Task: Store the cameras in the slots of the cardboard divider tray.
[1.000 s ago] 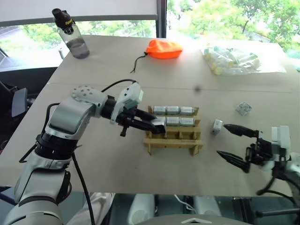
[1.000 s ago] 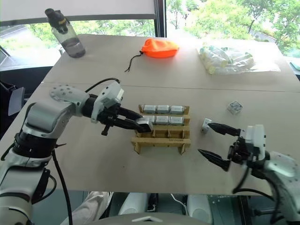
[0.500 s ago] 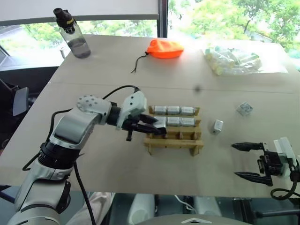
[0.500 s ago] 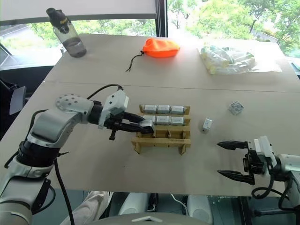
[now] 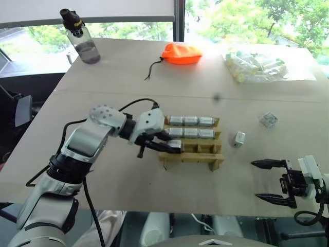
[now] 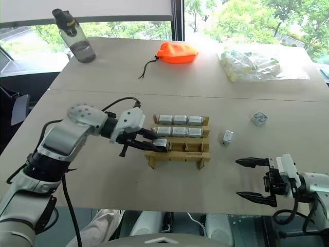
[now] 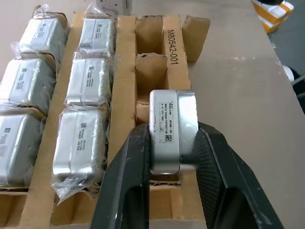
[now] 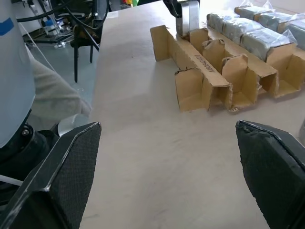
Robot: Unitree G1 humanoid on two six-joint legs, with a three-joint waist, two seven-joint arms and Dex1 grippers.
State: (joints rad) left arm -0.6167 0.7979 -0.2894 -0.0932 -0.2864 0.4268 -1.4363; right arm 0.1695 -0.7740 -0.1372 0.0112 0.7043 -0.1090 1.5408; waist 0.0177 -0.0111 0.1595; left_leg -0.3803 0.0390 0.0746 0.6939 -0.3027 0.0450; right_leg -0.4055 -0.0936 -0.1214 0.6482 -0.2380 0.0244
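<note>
The tan cardboard divider tray [image 5: 191, 152] sits mid-table. Its two back rows each hold three wrapped silver cameras [image 5: 190, 121]; the front row's slots stand empty. My left gripper [image 5: 175, 146] is shut on a silver-grey camera [image 7: 172, 129], held upright just over the front row's left-end slot. Two loose cameras [image 5: 239, 138] [image 5: 268, 119] lie on the table right of the tray. My right gripper [image 5: 270, 180] hangs open with nothing between its fingers, near the table's front right edge, apart from the loose cameras. In the right wrist view the tray [image 8: 205, 71] lies ahead of it.
A water bottle [image 5: 82, 43] stands at the far left corner. An orange fabric pouch [image 5: 180, 53] and a clear bag of pale tubes [image 5: 257, 66] lie along the far side. Bare tabletop lies in front of the tray.
My right gripper has drawn back from the nearer loose camera toward the table's front right edge, staying open. My left gripper has sunk a little toward the tray's front row with the camera.
</note>
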